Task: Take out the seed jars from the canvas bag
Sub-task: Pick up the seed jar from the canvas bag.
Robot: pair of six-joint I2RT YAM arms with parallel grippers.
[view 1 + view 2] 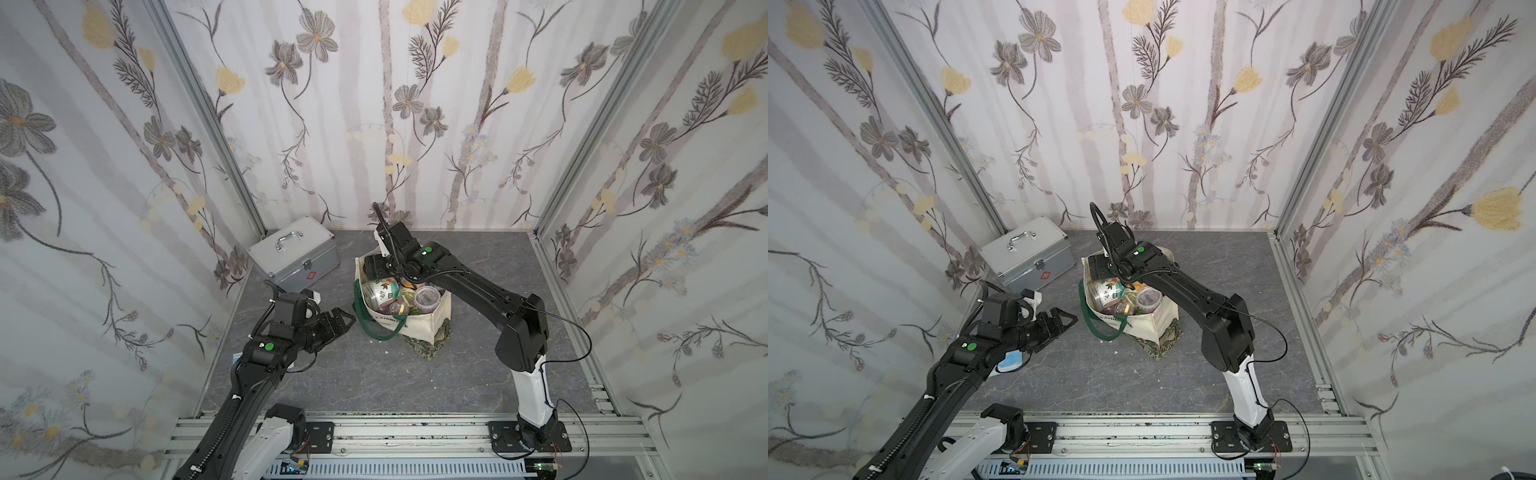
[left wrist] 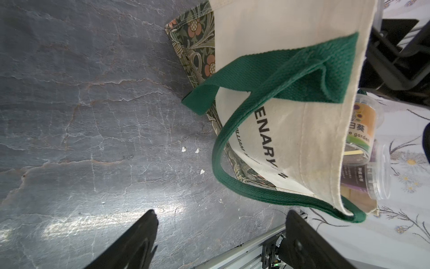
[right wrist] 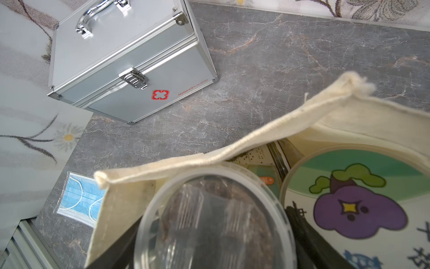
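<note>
While the canvas bag [image 1: 419, 328] [image 1: 1144, 328] stands upright a little behind the middle of the counter [image 1: 395, 382], its mouth gapes and the seed jars [image 1: 399, 297] lie crowded inside, filling it almost to the rim. The right pincer [image 1: 376, 270] is dipped into the bag's far end. In the right wrist view its black fingers [image 3: 116, 251] stand on either side of a clear-lidded jar [image 3: 214, 221] with dark contents. I cannot tell whether they press that jar or only flank it. Just beside it sits a wider jar with a purple cartoon sticker lid [image 3: 358, 200], and the cream rim of the bag [image 3: 209, 158] runs close behind both. The left pincer [image 1: 347, 322] [image 1: 1069, 320] hangs just beside the bag on its left, spread wide and holding nothing, pointed at the dark green handles [image 1: 376, 332] that droop down the bag's near side. In the left wrist view the fingertips [image 2: 149, 216] are far apart over bare counter, with the bag's black lettering, its leafy patterned base [image 2: 195, 46] and a jar with an orange label [image 2: 363, 125] peeking over the rim. A few white specks [image 2: 183, 149] lie on the counter near the base. A silver metal case [image 1: 295, 249] [image 3: 130, 58] sits closed in the back left corner, well apart from the bag. A blue face mask [image 3: 81, 200] [image 1: 1011, 361] in a clear wrapper lies by the left edge, under the left arm.
</note>
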